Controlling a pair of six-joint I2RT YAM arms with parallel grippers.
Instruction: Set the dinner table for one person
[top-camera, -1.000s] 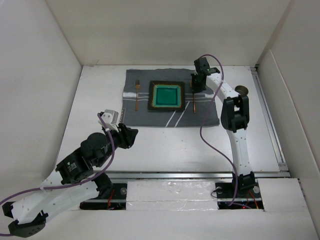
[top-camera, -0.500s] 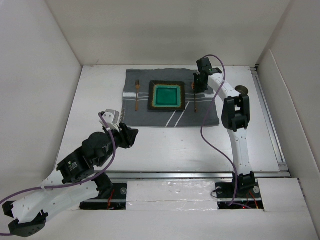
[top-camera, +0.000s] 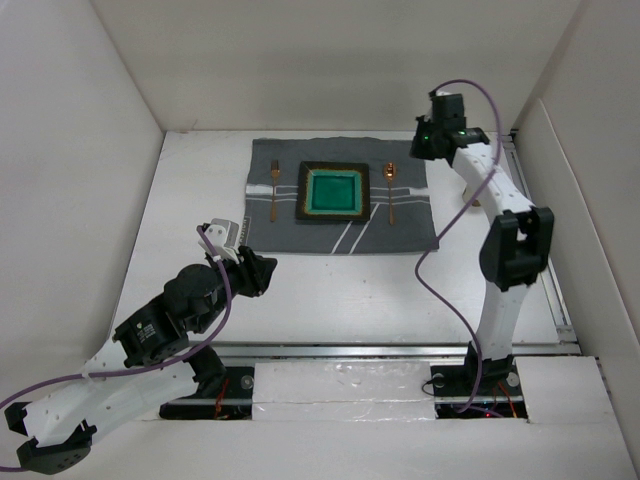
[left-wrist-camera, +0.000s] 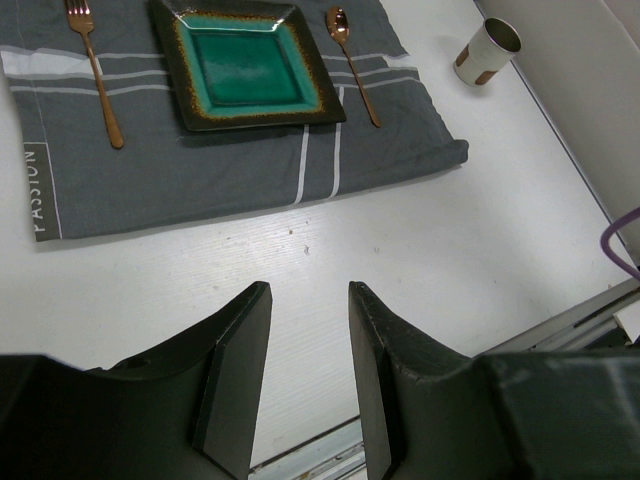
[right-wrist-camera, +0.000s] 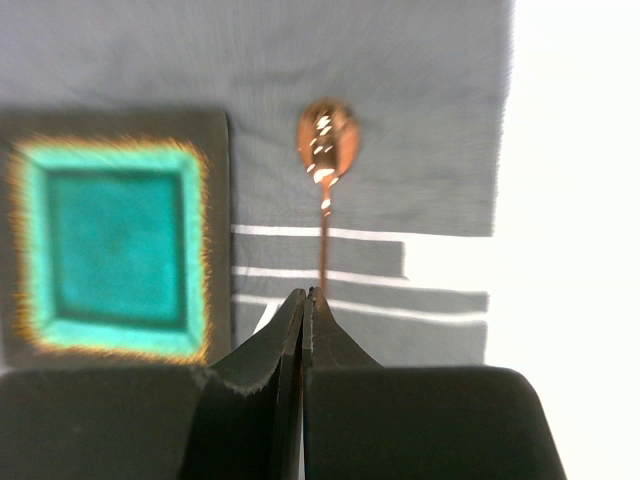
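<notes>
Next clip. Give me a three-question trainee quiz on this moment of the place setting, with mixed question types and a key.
1. True or false: the spoon lies on the grey mat, on the side of the plate away from the fork.
2. Multiple choice: the right gripper is A) open, B) shut on the spoon, C) shut and holding nothing.
3. Short answer: which item stands on the bare dinner table, off the mat?
Key: 1 true; 2 C; 3 the cup.
</notes>
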